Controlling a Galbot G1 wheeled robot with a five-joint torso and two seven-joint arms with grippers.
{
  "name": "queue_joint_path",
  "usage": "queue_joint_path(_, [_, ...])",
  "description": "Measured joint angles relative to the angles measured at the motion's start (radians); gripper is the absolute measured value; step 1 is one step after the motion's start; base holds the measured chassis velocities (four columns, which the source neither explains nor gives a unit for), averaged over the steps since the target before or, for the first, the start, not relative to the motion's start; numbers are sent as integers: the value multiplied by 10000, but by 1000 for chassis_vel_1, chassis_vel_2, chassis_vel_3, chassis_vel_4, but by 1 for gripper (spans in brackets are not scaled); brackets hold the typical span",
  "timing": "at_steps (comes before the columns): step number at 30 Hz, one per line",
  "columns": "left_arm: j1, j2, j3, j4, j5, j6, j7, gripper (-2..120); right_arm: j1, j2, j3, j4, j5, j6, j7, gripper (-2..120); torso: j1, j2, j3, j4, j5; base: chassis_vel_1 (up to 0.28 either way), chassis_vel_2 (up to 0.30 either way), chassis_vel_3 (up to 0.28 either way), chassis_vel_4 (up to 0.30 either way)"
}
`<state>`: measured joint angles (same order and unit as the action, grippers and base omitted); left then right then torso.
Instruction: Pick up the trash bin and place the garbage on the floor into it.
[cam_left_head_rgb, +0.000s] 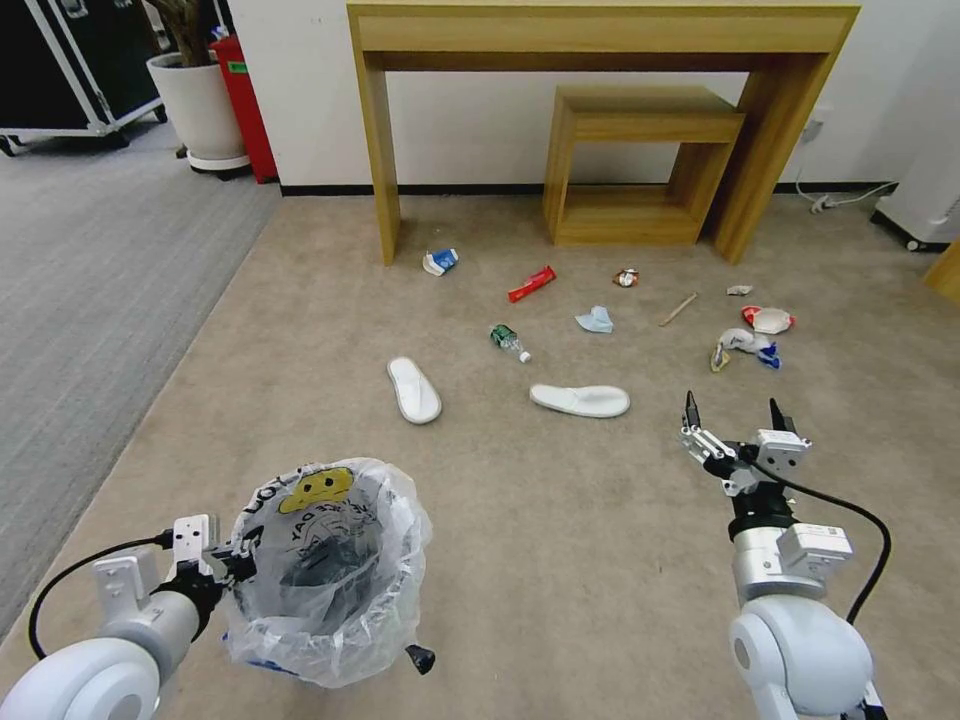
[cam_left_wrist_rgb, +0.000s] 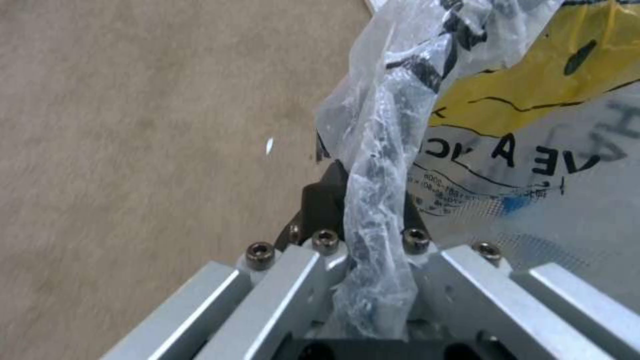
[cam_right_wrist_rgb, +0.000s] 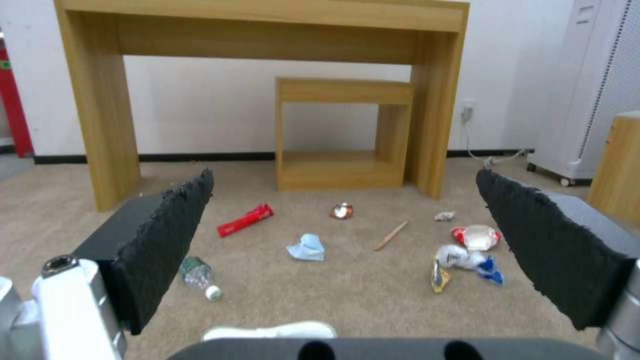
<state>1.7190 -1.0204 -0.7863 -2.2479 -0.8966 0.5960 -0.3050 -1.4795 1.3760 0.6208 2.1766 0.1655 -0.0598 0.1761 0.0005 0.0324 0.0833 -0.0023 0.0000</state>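
The trash bin (cam_left_head_rgb: 320, 570), lined with a crinkly clear bag, hangs at the lower left. My left gripper (cam_left_head_rgb: 235, 562) is shut on its rim, and the bag (cam_left_wrist_rgb: 373, 165) is pinched between the fingers. My right gripper (cam_left_head_rgb: 735, 415) is open above the beige floor (cam_left_head_rgb: 560, 520), to the right of the nearer slipper (cam_left_head_rgb: 580, 400). Garbage lies ahead: another slipper (cam_left_head_rgb: 413, 389), a bottle (cam_left_head_rgb: 509, 341), a red wrapper (cam_left_head_rgb: 531, 284), a carton (cam_left_head_rgb: 440, 262), a mask (cam_left_head_rgb: 595, 320), a can (cam_left_head_rgb: 626, 278), a stick (cam_left_head_rgb: 678, 309) and crumpled wrappers (cam_left_head_rgb: 755, 335).
A tall wooden desk (cam_left_head_rgb: 600, 40) stands against the far wall with a small wooden table (cam_left_head_rgb: 640, 165) under it. Grey carpet (cam_left_head_rgb: 80, 300) runs along the left, with a plant pot (cam_left_head_rgb: 200, 105) behind it. A white appliance (cam_left_head_rgb: 925, 200) and a cable sit at the far right.
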Motion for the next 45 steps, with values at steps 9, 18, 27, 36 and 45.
queue_joint_path(9, [50,-17,-3,-41,29,-4,6,1,-7,-7,6,17,-10,-5,-2,100,0,0,-1,1,0,-164,153,160,-158])
queue_joint_path(18, [64,-50,-4,-48,48,0,5,1,-12,-6,5,21,-21,-16,-14,100,1,0,-1,-1,-1,-175,180,166,-185])
queue_joint_path(27, [27,-16,-35,35,35,1,8,1,-24,2,-25,19,-31,-12,-17,100,2,-2,0,-1,-1,-185,189,190,-179])
queue_joint_path(36, [-3,-28,-22,153,59,-28,25,1,9,23,-93,-69,61,252,52,100,2,-2,3,-1,-1,-137,146,146,-148])
queue_joint_path(45, [-31,-23,-28,184,53,-31,31,1,55,37,-107,-123,113,389,90,100,1,-2,0,-1,0,-8,13,11,-14])
